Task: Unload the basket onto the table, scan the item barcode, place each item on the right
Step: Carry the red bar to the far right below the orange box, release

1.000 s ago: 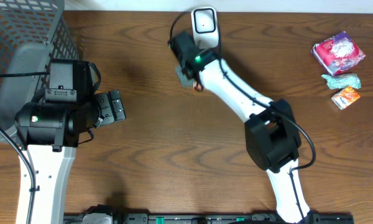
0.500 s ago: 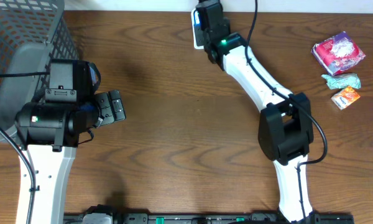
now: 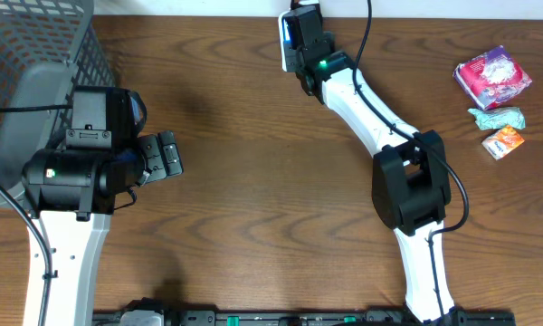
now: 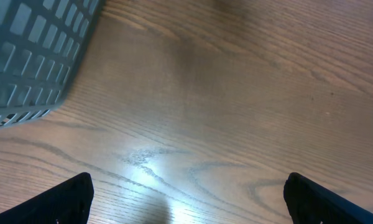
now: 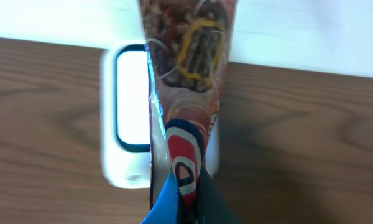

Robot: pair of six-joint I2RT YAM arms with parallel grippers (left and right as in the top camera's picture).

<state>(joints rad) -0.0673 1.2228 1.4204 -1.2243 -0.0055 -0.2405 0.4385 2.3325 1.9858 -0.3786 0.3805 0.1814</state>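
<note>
The item is a narrow snack packet (image 5: pixel 185 56) with red, white and brown print. My right gripper (image 5: pixel 188 202) is shut on its lower end and holds it edge-on over the white scanner (image 5: pixel 127 124) at the table's far edge. In the overhead view the right gripper (image 3: pixel 301 38) covers most of the scanner (image 3: pixel 283 56), and the packet is hidden beneath it. No barcode shows in any view. At the table's left, my left gripper (image 3: pixel 167 154) stands open over bare wood, with nothing between its fingers (image 4: pixel 68 199).
A grey mesh basket (image 3: pixel 27 54) fills the far left corner, and its wall (image 4: pixel 31 56) lies close to the left gripper. At the right edge lie a pink packet (image 3: pixel 493 75), a teal wrapper (image 3: pixel 498 116) and a small orange packet (image 3: pixel 504 140).
The right arm has swung from beside the scanner to the far edge, carrying the packet over the scanner. The left arm has not moved.
</note>
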